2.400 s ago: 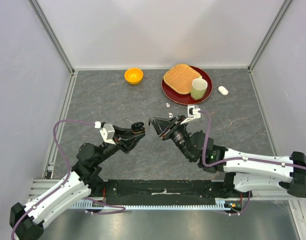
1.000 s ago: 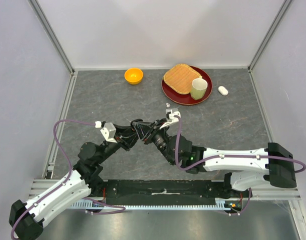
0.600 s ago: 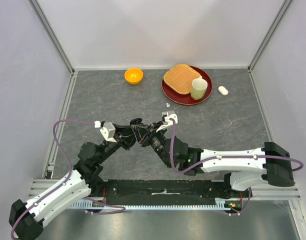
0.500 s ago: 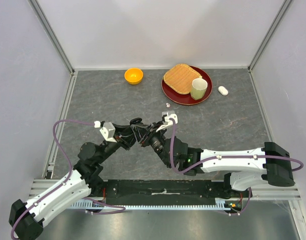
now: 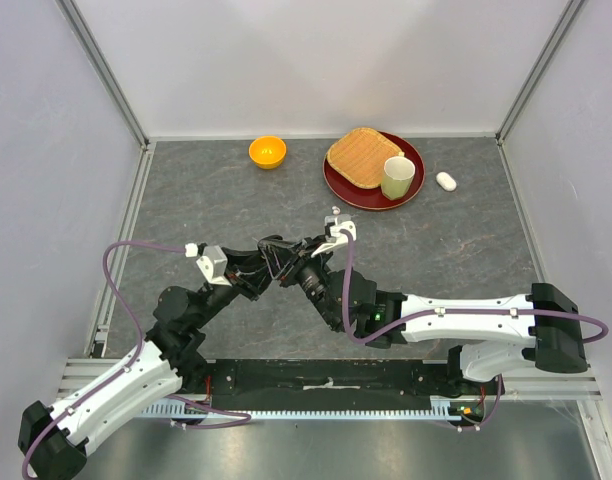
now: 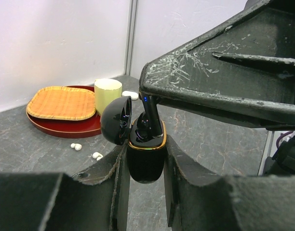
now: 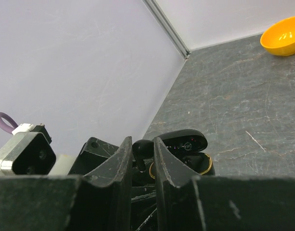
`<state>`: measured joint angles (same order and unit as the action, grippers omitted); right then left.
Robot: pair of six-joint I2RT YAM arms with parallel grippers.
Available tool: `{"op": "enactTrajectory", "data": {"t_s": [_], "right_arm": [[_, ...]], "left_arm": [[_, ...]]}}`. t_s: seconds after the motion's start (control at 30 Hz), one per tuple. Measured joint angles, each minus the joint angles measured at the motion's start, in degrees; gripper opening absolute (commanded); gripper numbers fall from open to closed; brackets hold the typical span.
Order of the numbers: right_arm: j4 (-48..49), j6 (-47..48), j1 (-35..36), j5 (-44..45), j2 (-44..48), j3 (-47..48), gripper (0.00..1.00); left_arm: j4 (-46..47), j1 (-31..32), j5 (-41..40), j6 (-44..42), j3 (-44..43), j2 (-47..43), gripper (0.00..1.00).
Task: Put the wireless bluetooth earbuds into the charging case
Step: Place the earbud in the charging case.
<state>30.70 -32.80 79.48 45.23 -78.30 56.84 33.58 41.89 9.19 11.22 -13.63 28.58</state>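
Black earbud (image 6: 147,120) pinched by right gripper (image 7: 141,143), tip sat in open charging case (image 6: 145,162) clamped by left gripper (image 6: 145,144). Insertion step; next needed gentle seating push, release.

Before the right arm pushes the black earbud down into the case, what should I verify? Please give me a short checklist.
1. The charging case sits clamped in the left gripper: ok, upright.
2. The lid is open: ok.
3. The black earbud is pinched in the right gripper: ok.
4. The earbud lines up with its slot: cannot tell, the case rim hides its lower end.
5. The other earbuds are in: not ok; white earbuds lie on the table near the red plate.
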Motion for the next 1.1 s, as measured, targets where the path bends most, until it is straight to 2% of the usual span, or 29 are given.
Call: {"op": "enactTrajectory", "data": {"t_s": [0.8, 1.1], "right_arm": [[-0.4, -2.5, -0.9, 1.0, -1.5, 0.0, 0.0], [-4.0, -4.5, -1.0, 0.7, -0.8, -0.2, 0.0]], "left_arm": [[-1.4, 0.0, -0.7, 0.0, 0.0, -2.4, 0.02], [-1.8, 0.2, -1.9, 0.0, 0.3, -1.8, 0.02]]}}
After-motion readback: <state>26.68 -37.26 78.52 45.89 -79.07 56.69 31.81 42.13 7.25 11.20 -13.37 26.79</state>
